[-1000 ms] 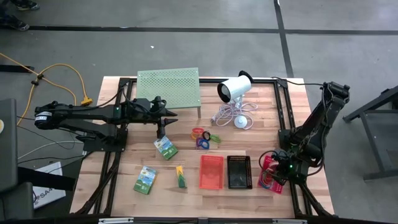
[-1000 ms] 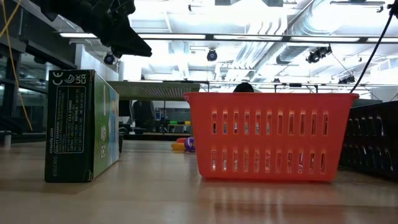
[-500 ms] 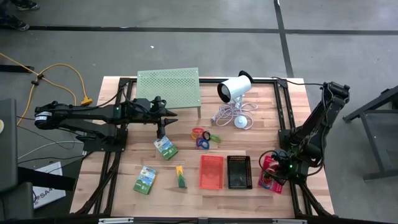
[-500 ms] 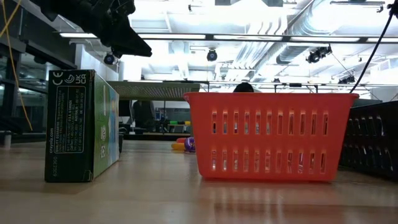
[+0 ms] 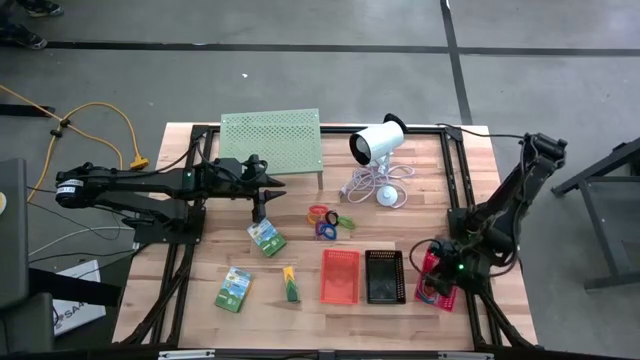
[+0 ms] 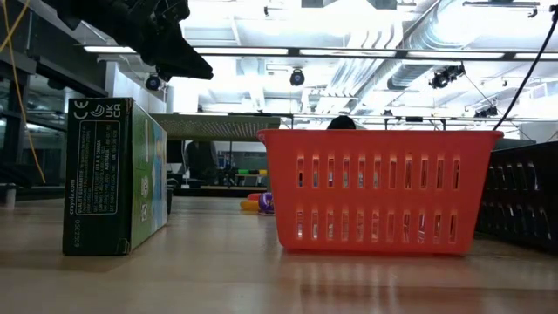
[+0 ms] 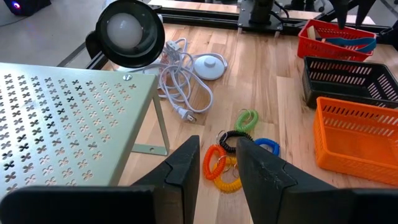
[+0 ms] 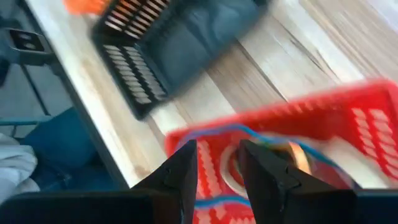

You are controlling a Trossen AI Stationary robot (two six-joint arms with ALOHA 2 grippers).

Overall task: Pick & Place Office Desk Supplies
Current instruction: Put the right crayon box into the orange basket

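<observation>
Sorting looks only partly done. The pink basket [image 5: 437, 278] at the right end of the desk [image 5: 400, 220] already holds some rubber bands, blue and pale ones as the right wrist view shows, while the red basket [image 5: 340, 275] and the black basket [image 5: 384, 276] beside it appear empty from above. Left on the desk are three green packs: one [image 5: 266, 237] near the middle, one [image 5: 233, 289] at the near left, and a smaller one [image 5: 290, 289] just left of the red basket. A cluster of coloured loops [image 5: 328, 220] also lies far of the baskets, apart from them. The right gripper [image 5: 447, 272] hangs low over the pink basket, its arm folded down from the right edge of the desk; its fingers [image 8: 180, 171] stand a little apart and nothing is seen between them. The left gripper [image 5: 262, 208] reaches in from the left with a long, nearly level arm and points mostly sideways just far of the middle green pack, next to the perforated stand [image 5: 270, 139]. Its fingers [image 7: 183, 168] are slightly open and hold nothing; the loops lie ahead of them.
</observation>
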